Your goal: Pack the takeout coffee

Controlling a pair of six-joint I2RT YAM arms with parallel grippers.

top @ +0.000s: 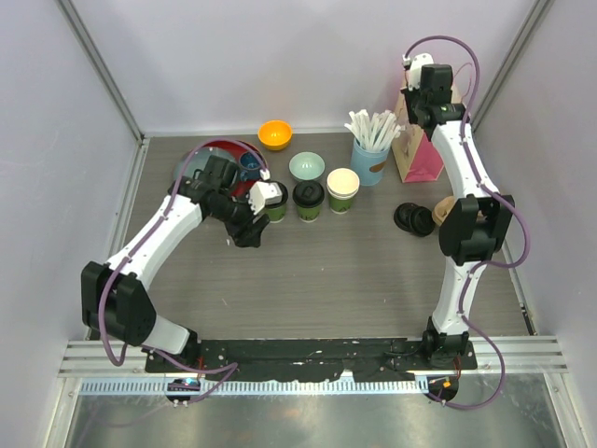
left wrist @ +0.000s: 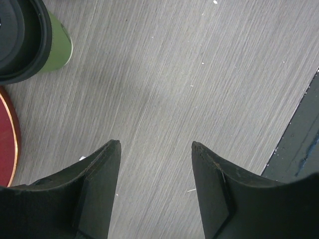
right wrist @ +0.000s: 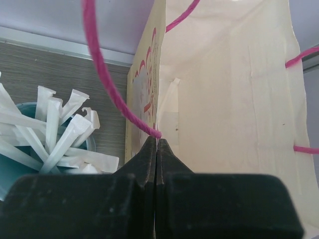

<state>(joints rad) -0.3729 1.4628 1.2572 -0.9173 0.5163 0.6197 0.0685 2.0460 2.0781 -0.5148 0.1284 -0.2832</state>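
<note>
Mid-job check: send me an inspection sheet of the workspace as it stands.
Surface: grey wood-grain table, no spills seen.
Job's things: black-lidded green paper cup upright beside an unlidded green paper cup; a second lidded green cup near the left gripper.
Clutter: orange bowl, pale green bowl, red plate, light-blue cup of white sticks, stack of black lids.
Grippers: left gripper open over bare table; right gripper shut on the top edge of the pink paper bag.
Cables: purple cables along both arms, no snag seen.
Surroundings: pale walls; nothing else seen.
</note>
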